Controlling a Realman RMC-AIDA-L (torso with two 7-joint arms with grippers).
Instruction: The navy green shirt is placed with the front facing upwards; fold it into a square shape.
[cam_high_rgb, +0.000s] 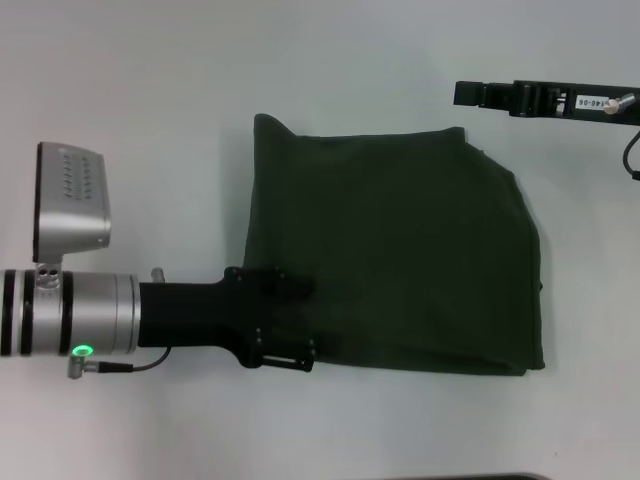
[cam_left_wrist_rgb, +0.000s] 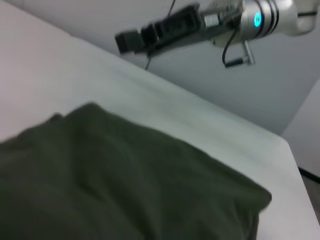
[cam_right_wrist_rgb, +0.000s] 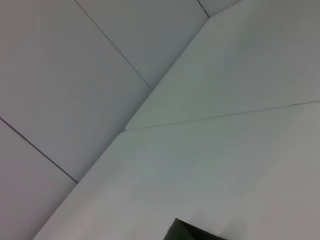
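White matte table (cam_high_rgb: 150, 100), plain and smooth. Left gripper (cam_high_rgb: 285, 325) reaching in level from the left, lying on the shirt's near-left corner; fingers open. Right gripper (cam_high_rgb: 470, 94) hovering far right, apart from cloth; finger state cannot be told. Navy green shirt (cam_high_rgb: 400, 250) at centre, folded into rough square, plain dark soft cotton, slightly rumpled.

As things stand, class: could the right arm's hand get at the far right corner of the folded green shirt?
Probably yes. The right hand hovers just beyond the navy green shirt's far right corner, over bare table, with nothing between them. The left hand is at the opposite, near left edge.
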